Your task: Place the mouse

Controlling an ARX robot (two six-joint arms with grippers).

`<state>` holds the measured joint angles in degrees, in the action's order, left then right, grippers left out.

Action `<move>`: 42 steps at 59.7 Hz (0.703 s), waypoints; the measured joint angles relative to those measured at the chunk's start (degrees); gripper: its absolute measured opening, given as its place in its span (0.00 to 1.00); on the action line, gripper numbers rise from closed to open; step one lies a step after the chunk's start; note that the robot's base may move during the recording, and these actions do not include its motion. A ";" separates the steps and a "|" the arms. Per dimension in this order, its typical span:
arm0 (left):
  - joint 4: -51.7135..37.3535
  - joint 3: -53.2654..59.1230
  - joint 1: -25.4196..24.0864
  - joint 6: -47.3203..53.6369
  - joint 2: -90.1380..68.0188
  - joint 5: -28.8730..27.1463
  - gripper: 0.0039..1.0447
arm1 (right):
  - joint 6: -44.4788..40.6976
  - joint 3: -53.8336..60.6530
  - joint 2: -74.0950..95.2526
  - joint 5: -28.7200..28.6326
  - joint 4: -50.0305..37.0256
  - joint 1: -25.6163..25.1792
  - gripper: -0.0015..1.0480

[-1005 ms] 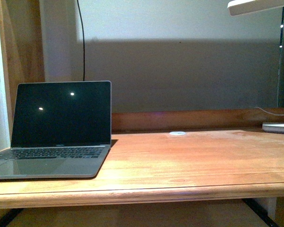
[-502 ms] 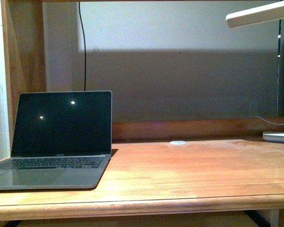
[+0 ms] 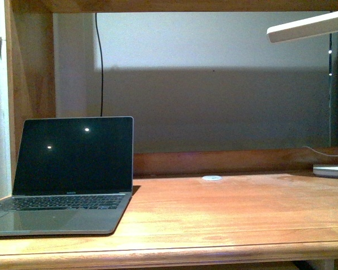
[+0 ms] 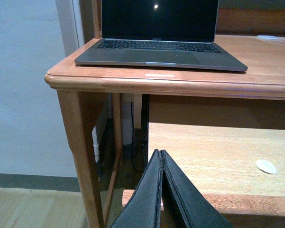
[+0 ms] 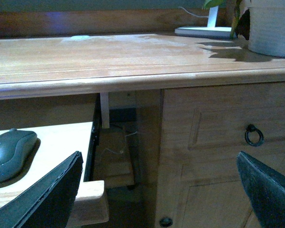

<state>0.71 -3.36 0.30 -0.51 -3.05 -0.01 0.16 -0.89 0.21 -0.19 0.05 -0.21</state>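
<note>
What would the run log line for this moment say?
left gripper: shut, empty | right gripper: open, empty | mouse: on pull-out shelf, not held

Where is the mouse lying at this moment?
In the right wrist view, the mouse lies on the pull-out shelf under the desk top; the front view does not show it.

Wooden desk (image 3: 225, 214) (lamp-lit), grey wall (image 3: 213, 101)

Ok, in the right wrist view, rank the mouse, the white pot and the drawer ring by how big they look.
1. mouse and white pot: look alike, both cropped by the frame, mouse nearer, so unranked.
2. drawer ring: clearly smallest.
</note>
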 joint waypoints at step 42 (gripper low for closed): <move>-0.39 2.71 0.00 0.02 2.75 0.00 0.70 | 3.67 -9.11 25.44 -5.55 -7.96 10.01 0.93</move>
<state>0.32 -0.64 0.30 -0.49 -0.30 -0.01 3.84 -10.00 25.65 -5.74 -7.90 9.80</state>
